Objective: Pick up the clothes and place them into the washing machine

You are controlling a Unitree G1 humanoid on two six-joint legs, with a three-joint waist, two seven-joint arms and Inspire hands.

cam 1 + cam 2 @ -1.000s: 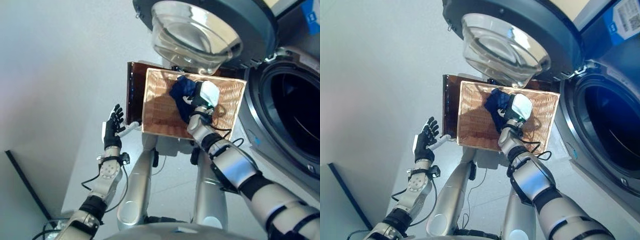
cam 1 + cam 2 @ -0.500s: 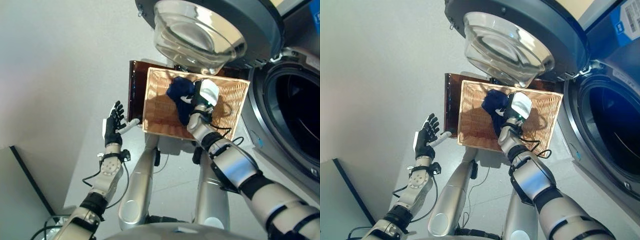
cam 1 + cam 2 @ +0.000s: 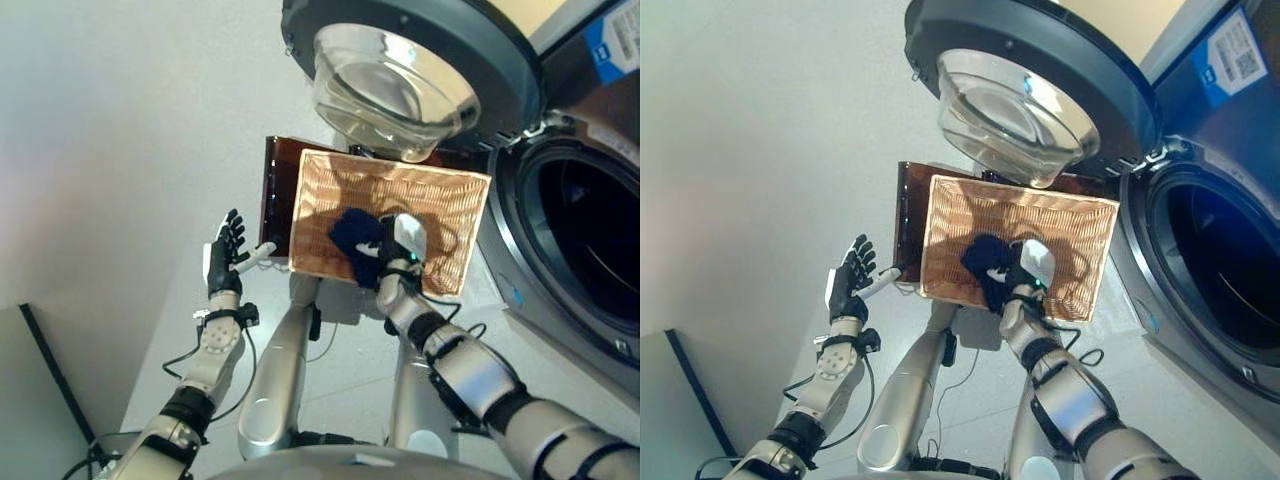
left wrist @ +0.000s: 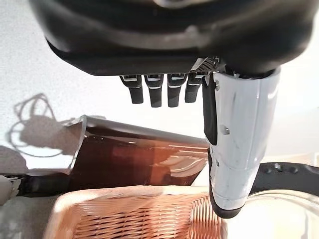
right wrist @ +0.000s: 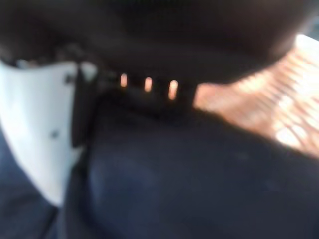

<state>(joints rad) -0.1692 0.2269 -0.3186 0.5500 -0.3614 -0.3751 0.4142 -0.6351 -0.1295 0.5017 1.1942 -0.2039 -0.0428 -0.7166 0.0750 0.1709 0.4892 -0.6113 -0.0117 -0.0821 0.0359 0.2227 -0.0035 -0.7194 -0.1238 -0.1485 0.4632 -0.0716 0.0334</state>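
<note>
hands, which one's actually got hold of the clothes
The right hand: its fingers are closed on the dark blue cloth over the wicker basket. The left hand is open and empty, beside the basket.

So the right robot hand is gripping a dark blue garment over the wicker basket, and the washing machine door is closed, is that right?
Not quite. The washing machine door is open, swung wide with the drum opening exposed, as the right eye view shows. The rest holds: the right robot hand is closed on the dark blue garment over the wicker basket.
</note>
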